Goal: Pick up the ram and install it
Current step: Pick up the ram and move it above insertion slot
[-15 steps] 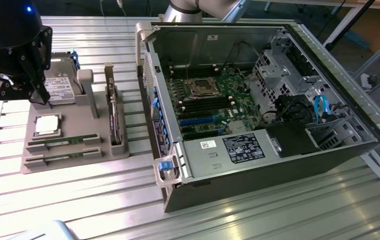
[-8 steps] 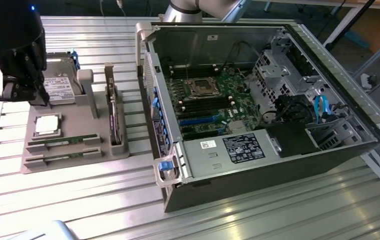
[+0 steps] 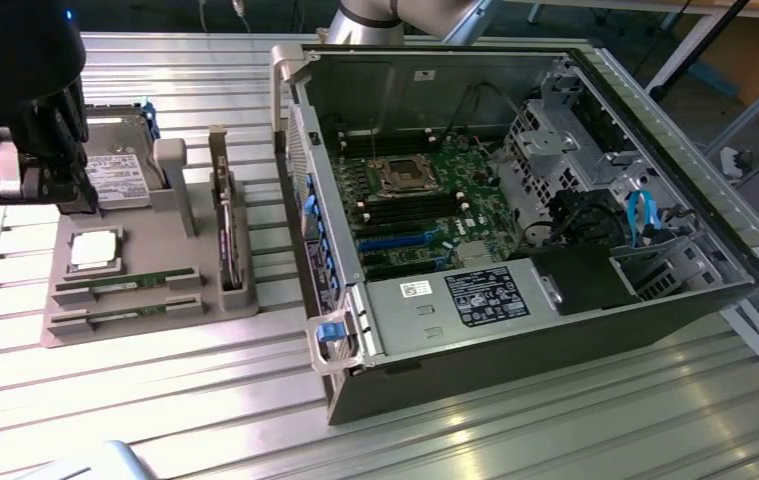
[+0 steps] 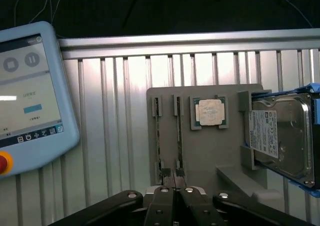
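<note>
Two green ram sticks (image 3: 126,283) (image 3: 123,313) lie side by side in slots of the grey holder tray (image 3: 166,250) at the exterior view's left. In the wrist view they run edge-on as thin strips (image 4: 158,136) (image 4: 177,136). My gripper (image 3: 39,190) hangs above the far left end of the tray, near the hard drive, well above the sticks. Its fingers (image 4: 165,206) are pressed together, shut on nothing, with the gripper (image 4: 173,201) over the near ends of the two sticks.
The tray also holds a square silver processor (image 3: 96,250), a hard drive (image 3: 119,165) and an upright dark card (image 3: 226,235). The open computer case (image 3: 526,200) lies to the right, its motherboard (image 3: 419,215) exposed. A teach pendant (image 4: 30,96) lies beside the tray.
</note>
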You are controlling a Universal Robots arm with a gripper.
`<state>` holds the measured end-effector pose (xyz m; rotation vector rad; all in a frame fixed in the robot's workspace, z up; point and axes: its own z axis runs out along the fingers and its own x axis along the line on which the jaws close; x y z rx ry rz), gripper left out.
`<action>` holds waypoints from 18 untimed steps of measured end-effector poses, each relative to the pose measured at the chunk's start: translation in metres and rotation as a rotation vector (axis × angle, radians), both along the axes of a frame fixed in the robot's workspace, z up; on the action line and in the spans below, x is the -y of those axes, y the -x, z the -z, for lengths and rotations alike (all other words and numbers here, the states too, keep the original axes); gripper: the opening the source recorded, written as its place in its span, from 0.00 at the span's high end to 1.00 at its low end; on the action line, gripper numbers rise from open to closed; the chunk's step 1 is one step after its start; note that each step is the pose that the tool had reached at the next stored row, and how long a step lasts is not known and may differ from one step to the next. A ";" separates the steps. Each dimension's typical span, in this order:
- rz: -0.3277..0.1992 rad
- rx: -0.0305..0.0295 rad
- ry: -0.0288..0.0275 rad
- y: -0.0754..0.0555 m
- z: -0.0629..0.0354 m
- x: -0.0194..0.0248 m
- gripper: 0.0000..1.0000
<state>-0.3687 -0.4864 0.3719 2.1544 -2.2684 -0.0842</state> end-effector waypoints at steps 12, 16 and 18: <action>-0.001 0.0000 -0.0001 0.000 0.0065 0.0000 0.64; -0.003 -0.0005 0.0000 0.000 0.0152 0.0002 0.64; -0.006 -0.0008 0.0000 0.000 0.0216 0.0010 0.64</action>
